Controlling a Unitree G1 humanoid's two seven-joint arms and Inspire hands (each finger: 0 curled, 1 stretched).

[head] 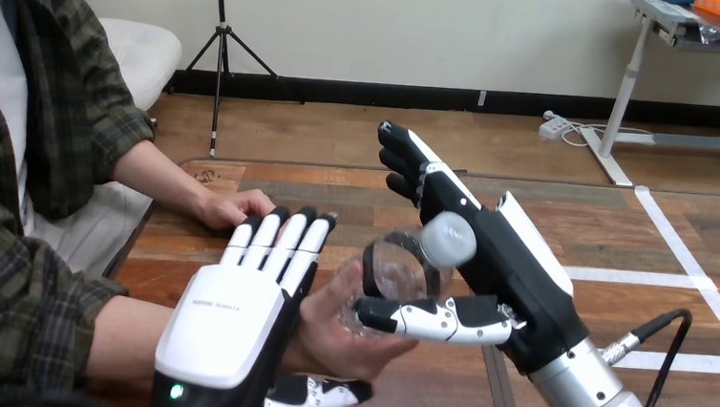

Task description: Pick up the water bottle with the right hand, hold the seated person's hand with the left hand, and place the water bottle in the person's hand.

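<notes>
A clear water bottle with a white cap lies tilted in the person's upturned hand at the table's middle. My right hand is beside it on the right, fingers straight and pointing away, thumb stretched across the bottle's near side. My left hand lies over the person's hand and wrist with its back up; its thumb reaches round the near side, open beside that hand.
The person's other hand rests on the wooden table at the far left, just beyond my left fingers. White tape lines cross the table's right part. A black cable loops beside my right forearm.
</notes>
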